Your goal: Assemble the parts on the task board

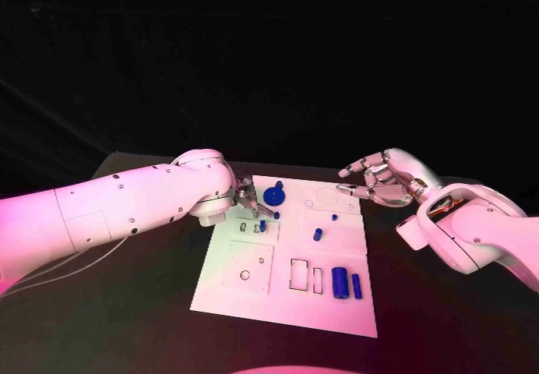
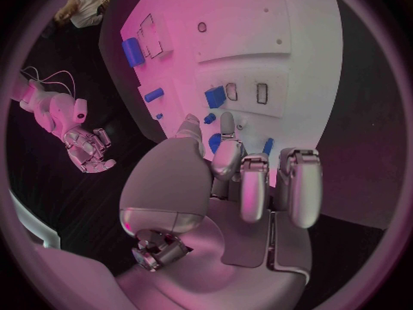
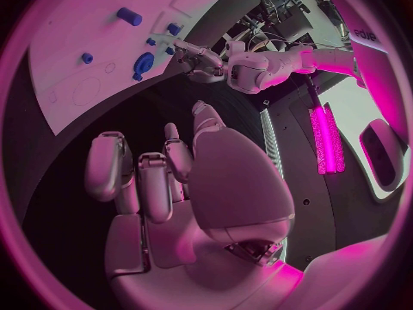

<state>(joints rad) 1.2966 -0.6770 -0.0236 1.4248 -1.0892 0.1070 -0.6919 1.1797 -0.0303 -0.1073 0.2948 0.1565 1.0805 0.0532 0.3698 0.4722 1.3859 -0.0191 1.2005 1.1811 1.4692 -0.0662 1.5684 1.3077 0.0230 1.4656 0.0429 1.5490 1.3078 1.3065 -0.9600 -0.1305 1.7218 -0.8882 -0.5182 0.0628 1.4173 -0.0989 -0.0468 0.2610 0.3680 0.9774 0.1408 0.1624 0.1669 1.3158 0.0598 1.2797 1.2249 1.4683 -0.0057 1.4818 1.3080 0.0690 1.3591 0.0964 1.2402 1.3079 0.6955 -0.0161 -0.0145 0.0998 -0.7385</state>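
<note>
Task board (image 1: 253, 284) on seemingly black table (image 1: 135, 312)

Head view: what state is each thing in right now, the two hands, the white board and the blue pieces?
left hand: over the board's far left part, fingertips down among small blue parts; whether it holds one, cannot tell.
right hand: open, fingers curled loosely, holds nothing, above the board's far right corner.
task board: flat on the table.
large blue cylinder: lying on its side.
blue round part: on the board.

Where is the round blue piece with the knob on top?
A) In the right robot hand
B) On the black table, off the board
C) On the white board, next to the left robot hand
C: the round blue piece sits on the white board, beside the left robot hand; the right robot hand holds nothing.
</note>
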